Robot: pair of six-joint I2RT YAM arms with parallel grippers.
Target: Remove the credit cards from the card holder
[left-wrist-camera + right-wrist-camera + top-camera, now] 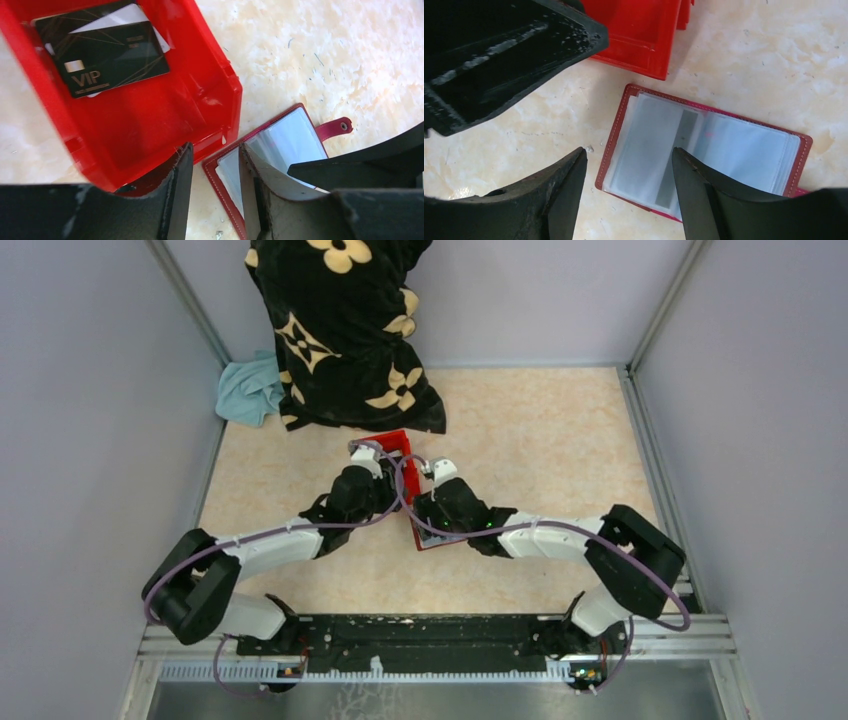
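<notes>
The dark red card holder [620,125] lies open on the table, its clear plastic sleeves facing up; it also shows in the left wrist view [300,107] and partly under the arms in the top view [428,540]. A pale grey card [651,150] sits in its left sleeve. My right gripper [629,150] is open and empty, its jaws straddling the holder's left edge. My left gripper [216,150] is open and empty, just above the gap between the holder's corner and the red box. In the top view the left gripper [388,468] and the right gripper [432,480] are close together.
A bright red open box [200,100] stands right beside the holder and holds a black VIP card [107,57] on top of a white card [120,17]. A black floral fabric [340,330] and a teal cloth [248,390] lie at the back left.
</notes>
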